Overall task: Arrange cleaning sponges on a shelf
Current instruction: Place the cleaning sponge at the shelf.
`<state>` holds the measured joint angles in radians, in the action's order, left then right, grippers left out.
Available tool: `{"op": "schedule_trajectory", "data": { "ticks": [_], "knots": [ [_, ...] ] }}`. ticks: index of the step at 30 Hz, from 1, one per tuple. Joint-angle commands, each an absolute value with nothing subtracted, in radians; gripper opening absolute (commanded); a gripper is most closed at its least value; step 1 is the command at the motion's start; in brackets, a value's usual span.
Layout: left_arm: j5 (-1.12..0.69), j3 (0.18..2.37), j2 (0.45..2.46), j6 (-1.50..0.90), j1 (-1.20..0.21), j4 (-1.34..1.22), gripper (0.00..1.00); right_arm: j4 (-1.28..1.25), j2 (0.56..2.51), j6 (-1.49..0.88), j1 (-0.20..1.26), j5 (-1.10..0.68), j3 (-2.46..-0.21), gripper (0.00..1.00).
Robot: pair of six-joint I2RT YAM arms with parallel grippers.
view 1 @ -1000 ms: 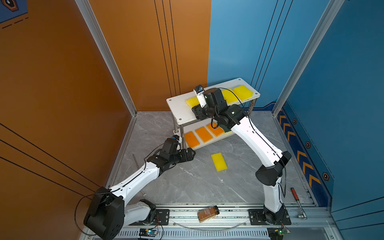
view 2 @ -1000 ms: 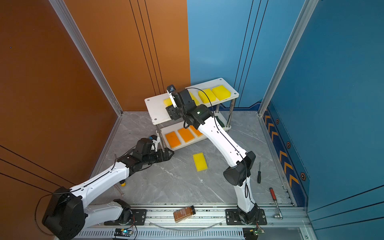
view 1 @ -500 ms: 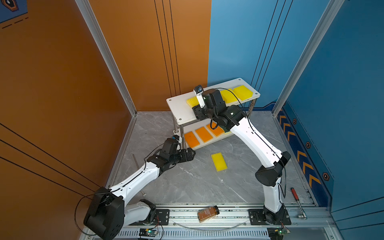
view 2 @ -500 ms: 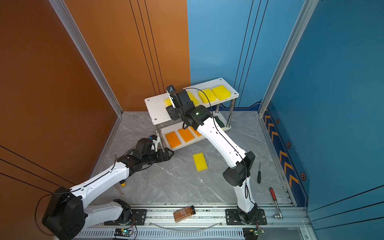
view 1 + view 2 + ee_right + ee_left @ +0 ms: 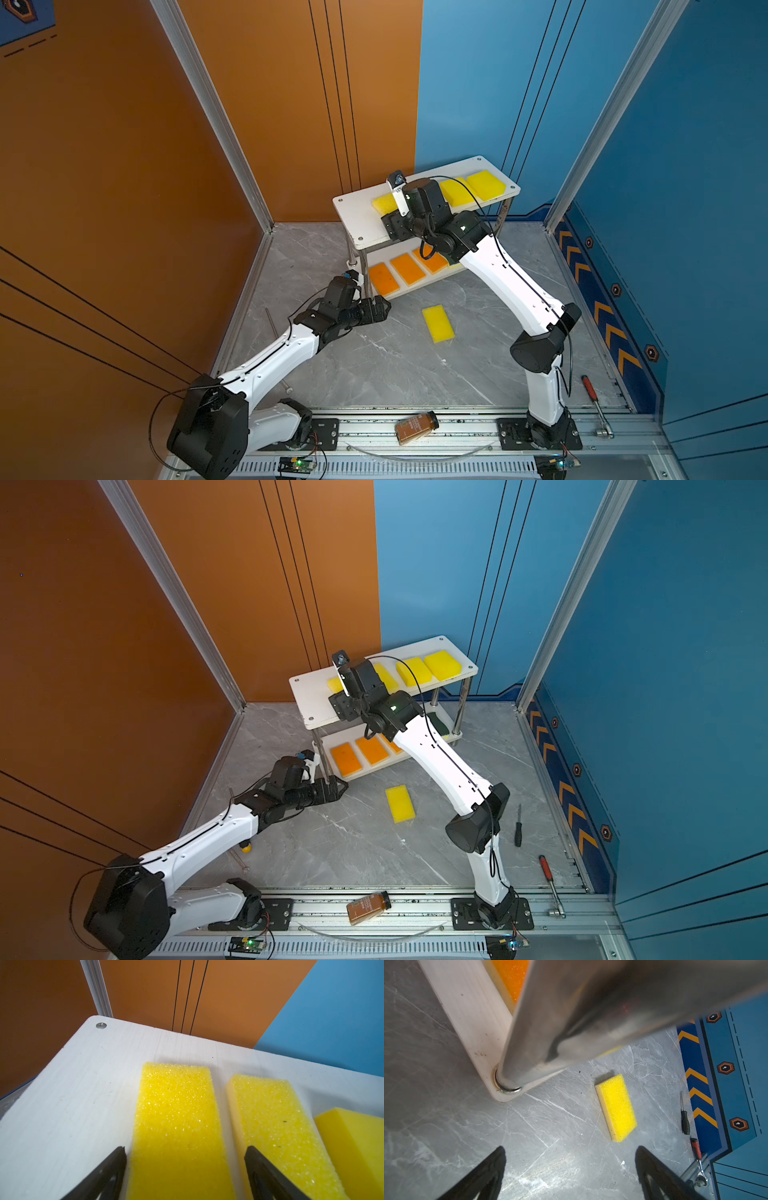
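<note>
My right gripper (image 5: 186, 1148) straddles a yellow sponge (image 5: 176, 1126) on the top board (image 5: 83, 1084) of the shelf (image 5: 357, 220) — jaws spread, not pinching.
Four bright yellow, coarse-pored blocks lie flat in a row on that white board; the straddled one is nearest the bare end. Three orange sponges (image 5: 407, 269) sit side by side on the lower tier (image 5: 467, 1012), a dark green scouring top (image 5: 438, 723) beyond them. A fifth yellow sponge (image 5: 437, 324) lies on the grey floor (image 5: 374, 365) — my left gripper (image 5: 570, 1149) is by the shelf's corner leg (image 5: 571, 1022), jaws apart, empty.
</note>
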<state>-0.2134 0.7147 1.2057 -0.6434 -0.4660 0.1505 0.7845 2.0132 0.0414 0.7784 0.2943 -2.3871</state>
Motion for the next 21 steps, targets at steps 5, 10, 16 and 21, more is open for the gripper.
{"op": "schedule_trajectory", "data": {
  "ticks": [5, 10, 16, 21],
  "knots": [
    [-0.212, 0.71, 1.192, -0.628, -0.469, 0.17, 0.98, 0.788, 1.895, 0.077, 0.783, 0.279, -2.398, 0.92],
    [-0.212, 0.712, 1.193, -0.63, -0.47, 0.169, 0.98, 0.817, 1.836, 0.075, 0.78, 0.234, -2.397, 0.96],
    [-0.215, 0.715, 1.187, -0.627, -0.471, 0.171, 0.98, 0.863, 1.689, 0.062, 0.774, 0.215, -2.241, 1.0],
    [-0.212, 0.715, 1.184, -0.623, -0.468, 0.173, 0.98, 0.88, 1.523, -0.009, 0.741, 0.183, -1.987, 1.0]
  ]
}}
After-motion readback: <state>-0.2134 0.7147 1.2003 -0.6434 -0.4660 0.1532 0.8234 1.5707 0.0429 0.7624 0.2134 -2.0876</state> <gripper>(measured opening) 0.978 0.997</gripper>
